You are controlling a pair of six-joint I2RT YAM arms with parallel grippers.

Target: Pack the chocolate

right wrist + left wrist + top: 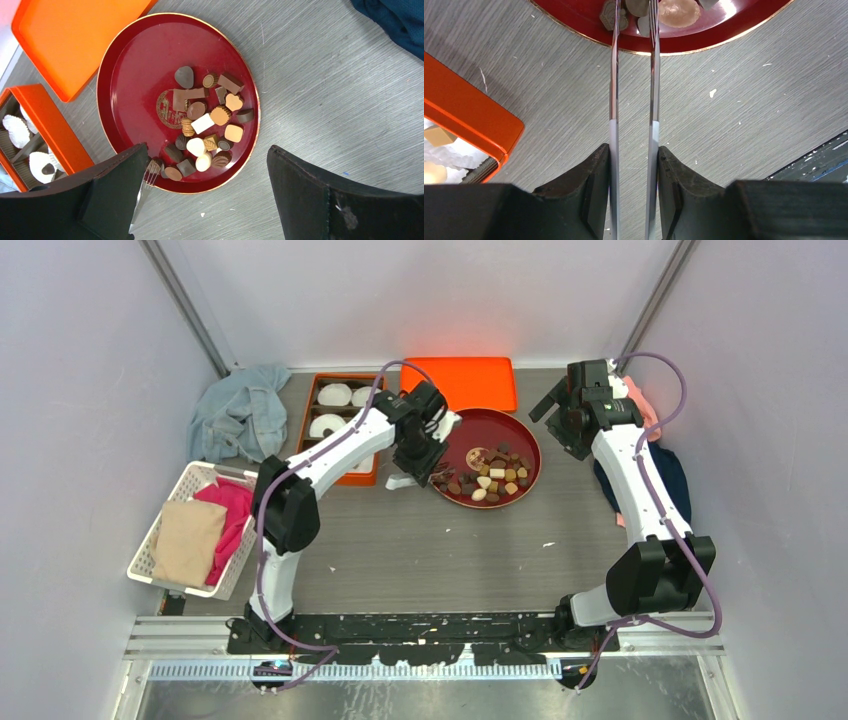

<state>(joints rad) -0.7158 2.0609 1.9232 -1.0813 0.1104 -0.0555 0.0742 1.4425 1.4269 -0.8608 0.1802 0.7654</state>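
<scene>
Several chocolates (490,478) in dark brown, tan and cream lie on a round red plate (497,426); they also show in the right wrist view (205,125). My left gripper (428,468) is shut on metal tongs (614,90), its jaws pressing both blades. The tong tips reach over the plate's (724,35) left edge beside dark pieces (610,15); the tips run out of the frame. The tongs also show in the right wrist view (142,182). My right gripper (562,425) is open and empty, high above the plate's (135,75) right side.
An orange box (340,477) holding white paper cups (333,395) stands left of the plate. An orange lid (465,380) lies behind it. A white basket (180,490) with cloths and a blue cloth (240,410) are at the left. A dark blue cloth (675,475) is at the right.
</scene>
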